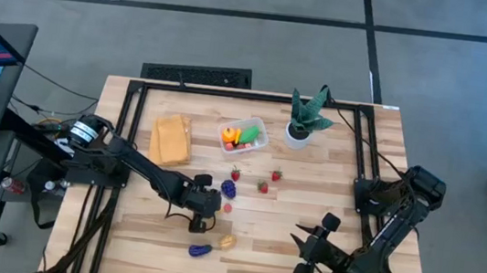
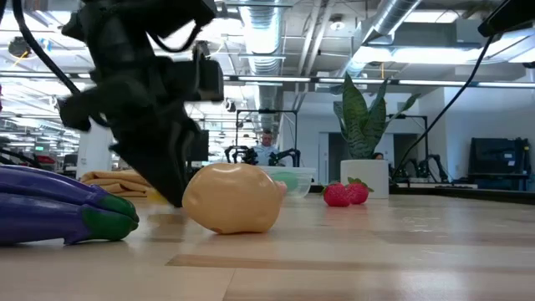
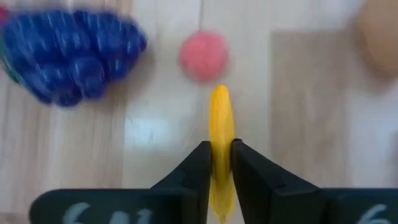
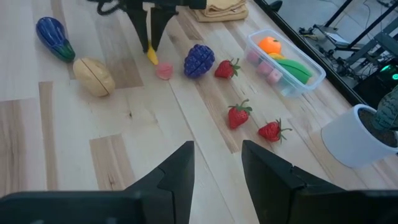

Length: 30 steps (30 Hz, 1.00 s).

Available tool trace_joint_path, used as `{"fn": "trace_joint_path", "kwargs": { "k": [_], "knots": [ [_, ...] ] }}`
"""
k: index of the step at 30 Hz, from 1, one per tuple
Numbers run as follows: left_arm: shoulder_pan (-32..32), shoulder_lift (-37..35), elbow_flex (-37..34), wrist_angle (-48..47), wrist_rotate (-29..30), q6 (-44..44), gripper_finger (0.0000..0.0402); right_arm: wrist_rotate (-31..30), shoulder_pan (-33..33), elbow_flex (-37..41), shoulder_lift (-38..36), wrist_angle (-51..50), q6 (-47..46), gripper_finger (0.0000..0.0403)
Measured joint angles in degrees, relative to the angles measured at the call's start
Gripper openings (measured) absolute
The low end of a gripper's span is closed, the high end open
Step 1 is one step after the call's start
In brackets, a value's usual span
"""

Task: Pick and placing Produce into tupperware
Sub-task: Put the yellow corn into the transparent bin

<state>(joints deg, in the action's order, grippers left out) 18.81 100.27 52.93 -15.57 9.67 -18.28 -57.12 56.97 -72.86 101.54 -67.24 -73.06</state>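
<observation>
The clear tupperware [image 1: 245, 136] sits at the table's far middle with orange, green and pink pieces in it. On the wood lie purple grapes [image 1: 229, 188], three strawberries [image 1: 263, 186], a pink bit [image 1: 227, 206], a tan piece [image 1: 227, 241] and a dark eggplant [image 1: 200, 250]. My left gripper [image 1: 204, 213] stands over the table's middle, next to the pink bit [image 3: 203, 55] and grapes [image 3: 68, 56], and is shut on a slim yellow piece [image 3: 221, 118]. My right gripper [image 4: 217, 165] hovers open at the near right, touching nothing. My left gripper pinches the slim yellow piece between its two fingers [image 3: 200, 163], coming from above and pointing down. The piece runs along the fingers, and its lower part [image 4: 152, 56] sticks out past the fingertips, close above the wood beside the pink bit [image 4: 163, 70]. Whether it touches the table I cannot tell.
A tan-yellow folded cloth [image 1: 171, 137] lies at the far left, and a spiky green plant in a white pot [image 1: 303, 120] stands right of the tub. Black frame rails run along the table's edges. Bare wood spreads between the strawberries and my right gripper.
</observation>
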Motion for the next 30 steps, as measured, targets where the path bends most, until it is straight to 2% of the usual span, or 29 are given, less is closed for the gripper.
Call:
{"fn": "trace_joint_path", "kwargs": {
  "k": [9, 16, 20, 30],
  "knots": [
    [-0.02, -4.99, 0.11, -0.39, 0.68, 2.47, 0.0008, 0.0, 0.0, 0.0, 0.0, 0.0, 0.0, 0.0127],
    [-0.3, -8.79, 0.13, -0.35, 1.66, 5.69, 0.0014, 0.0, 0.0, 0.0, 0.0, 0.0, -0.02, 0.0127],
    [-0.95, -10.67, 0.17, -0.29, 4.33, 8.72, 0.0015, 0.0, 0.0, 0.0, 0.0, 0.0, -0.01, 0.0127],
    [-6.74, -11.76, 0.22, 1.47, 9.28, 16.83, 0.0016, 0.0, 0.0, 0.0, 0.0, 0.02, -0.02, 0.0127]
  ]
}}
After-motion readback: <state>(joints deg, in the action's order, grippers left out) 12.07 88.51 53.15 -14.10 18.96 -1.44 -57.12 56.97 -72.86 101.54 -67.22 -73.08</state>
